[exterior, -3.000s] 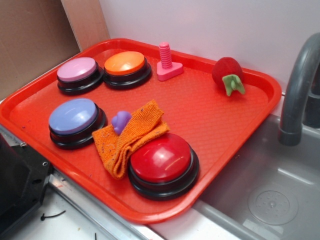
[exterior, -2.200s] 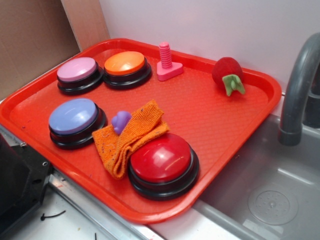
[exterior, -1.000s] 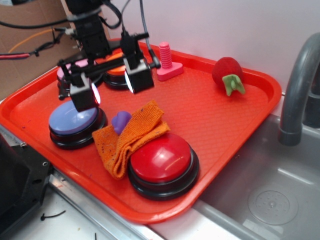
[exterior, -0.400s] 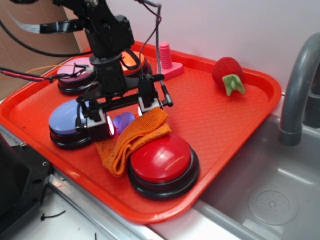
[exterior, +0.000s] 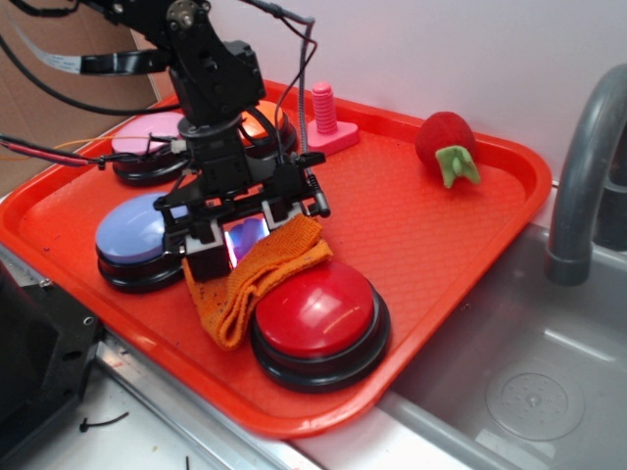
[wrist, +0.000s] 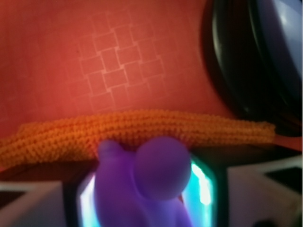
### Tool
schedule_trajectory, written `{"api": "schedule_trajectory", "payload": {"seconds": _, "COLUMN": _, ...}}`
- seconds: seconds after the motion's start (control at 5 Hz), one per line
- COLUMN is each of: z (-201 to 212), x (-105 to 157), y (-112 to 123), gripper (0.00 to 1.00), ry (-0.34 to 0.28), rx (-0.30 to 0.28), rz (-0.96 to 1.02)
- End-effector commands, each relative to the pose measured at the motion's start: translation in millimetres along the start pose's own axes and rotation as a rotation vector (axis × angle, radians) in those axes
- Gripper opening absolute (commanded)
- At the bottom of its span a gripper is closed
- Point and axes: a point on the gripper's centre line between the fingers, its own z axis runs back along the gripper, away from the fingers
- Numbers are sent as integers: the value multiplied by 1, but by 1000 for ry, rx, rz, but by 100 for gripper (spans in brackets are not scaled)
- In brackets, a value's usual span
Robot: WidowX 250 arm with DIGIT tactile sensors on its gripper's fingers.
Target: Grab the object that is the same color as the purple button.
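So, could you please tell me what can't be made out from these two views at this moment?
- Exterior: the purple toy is partly hidden by the gripper.
- Wrist: the toy's lower part is cut off by the bottom edge, and the view is blurred, so contact with the gripper cannot be judged.
- Exterior: the arm covers much of the orange button.
- Wrist: the purple button is cut off at the right edge.

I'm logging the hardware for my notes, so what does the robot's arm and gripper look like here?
The arm is black, blocky metal with black cables looping off it. The gripper has boxy black-and-white fingers whose inner pads glow bluish white.
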Motion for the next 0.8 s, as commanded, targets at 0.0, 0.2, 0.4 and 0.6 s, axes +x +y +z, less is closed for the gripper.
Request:
{"api": "schedule_trajectory", "payload": {"seconds": 0.0, "z": 50, "x": 11, "y": -6, "gripper": 0, "ry": 23, "rx": -83, "rz": 47}}
{"api": "schedule_trajectory", "payload": {"seconds": 0.2, "z": 89, "x": 12, "y": -14, "gripper": 0, "ry": -3, "rx": -89, "rz": 14}}
{"api": "schedule_trajectory", "payload": {"seconds": 0.4, "z": 138, "x": 23, "y": -22, "gripper": 0, "ry": -37, "rx": -88, "rz": -153}}
{"api": "schedule_trajectory", "payload": {"seconds": 0.6, "z": 177, "x": 38, "y": -32, "gripper": 0, "ry": -58, "rx": -44, "rz": -403}}
